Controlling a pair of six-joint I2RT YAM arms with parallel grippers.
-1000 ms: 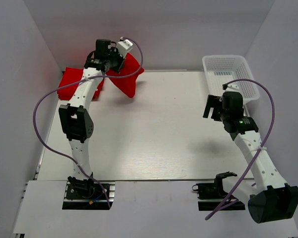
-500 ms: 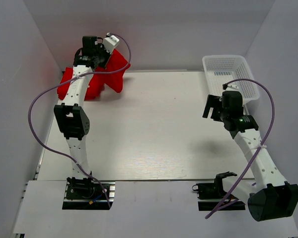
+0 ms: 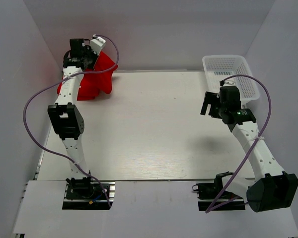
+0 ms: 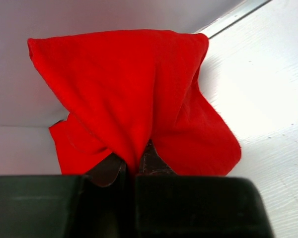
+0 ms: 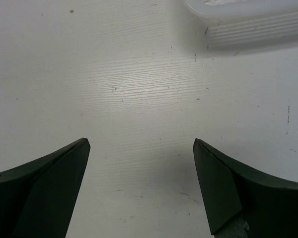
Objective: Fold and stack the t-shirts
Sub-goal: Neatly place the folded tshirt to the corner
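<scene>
Upper left of frame: left gripper [image 4: 134,166] pinches a hanging t-shirt [image 4: 124,89] over what looks like the red stack [image 3: 87,90]; it should settle flat before release. Right gripper [image 5: 140,144] gapes, empty.

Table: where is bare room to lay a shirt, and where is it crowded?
Free: the table's wide middle, between the red t-shirts and the white basket. Crowded: the far-left corner, where the left gripper holds one.

Open tabletop [image 3: 149,124] between t-shirts [image 3: 97,84] at far-left corner and basket [image 3: 216,67] at far-right
</scene>
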